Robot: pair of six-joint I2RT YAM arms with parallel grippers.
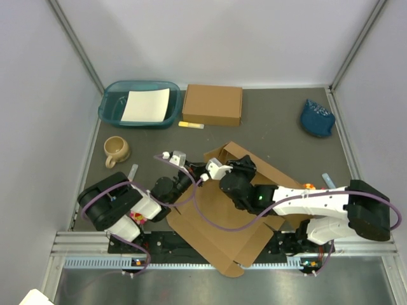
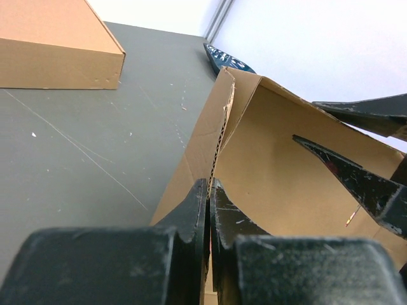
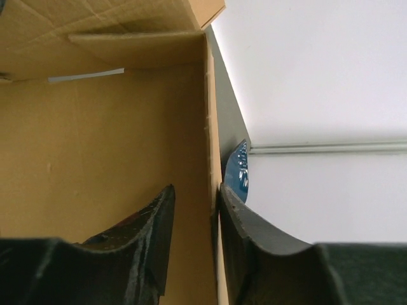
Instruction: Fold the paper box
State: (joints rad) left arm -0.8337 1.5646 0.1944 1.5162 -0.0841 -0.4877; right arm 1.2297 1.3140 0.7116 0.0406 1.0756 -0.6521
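left hand [image 2: 208,185]: clamped on paper box [image 2: 280,159] wall
right hand [image 3: 196,192]: apart, straddling another wall
wall axis: straight ahead of right hand

Even diffuse overhead light, only soft shadows on the table [image 1: 273,127] in the top view, which is sharp; white wall [image 3: 318,76] nearly blown out in both wrist views; no hard glare on the paper box [image 1: 216,235], its inner fold shaded; near fingers [image 2: 191,216] blurred.
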